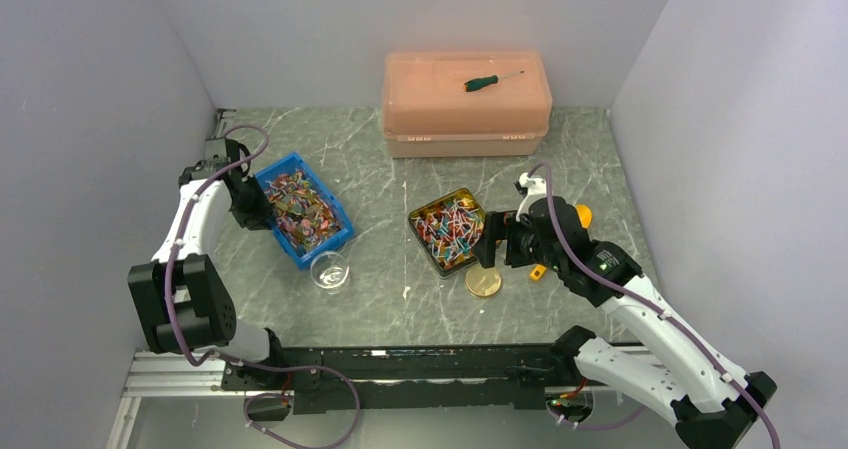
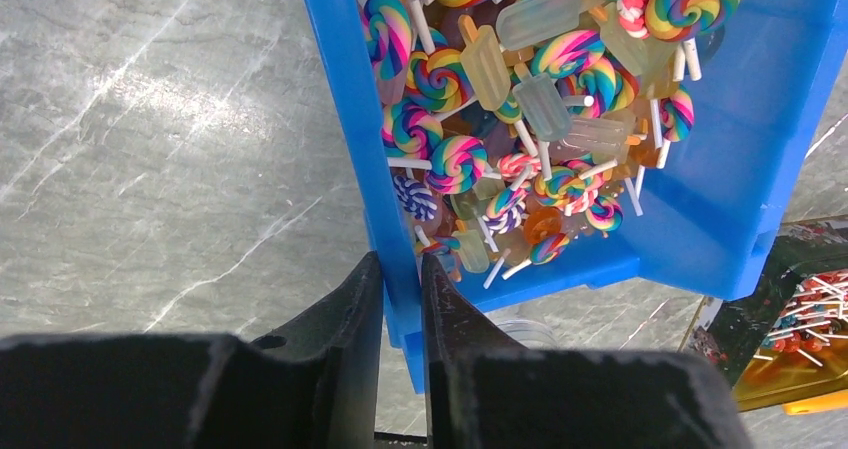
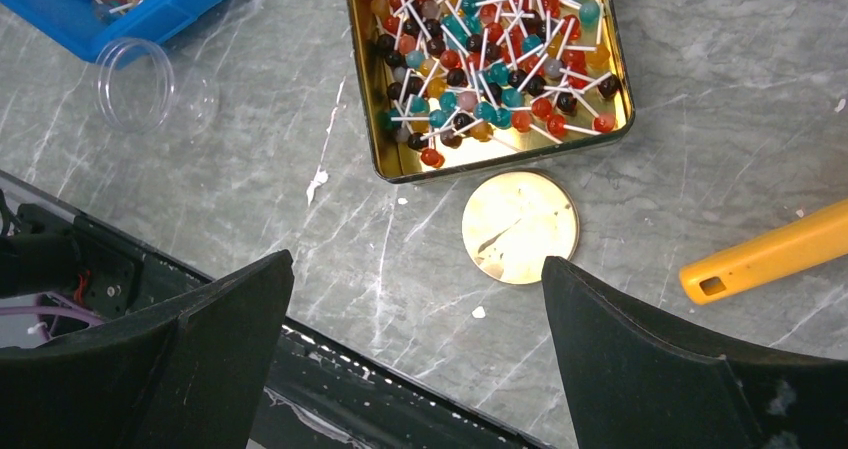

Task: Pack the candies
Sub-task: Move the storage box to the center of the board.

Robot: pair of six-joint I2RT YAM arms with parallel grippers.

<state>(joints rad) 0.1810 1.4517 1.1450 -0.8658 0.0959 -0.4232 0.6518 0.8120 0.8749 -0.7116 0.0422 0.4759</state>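
Top: high at near edge, whole counter [image 1: 400,309] | left wrist: close above blue bin [image 2: 740,169] | right wrist: above gold tin [image 3: 400,167], bin corner shared

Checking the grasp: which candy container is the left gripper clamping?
The blue bin of swirl lollipops; the left gripper straddles its wall. The gold tin stands apart.

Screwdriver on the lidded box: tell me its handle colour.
Green handle on the screwdriver, atop the pink box; seen best in the top external view.

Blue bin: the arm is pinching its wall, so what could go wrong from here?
The left jaws pinch only the thin wall of the blue bin; it could slip or twist loose. If it tips, the candies may miss the small clear jar beside it and scatter over the table.
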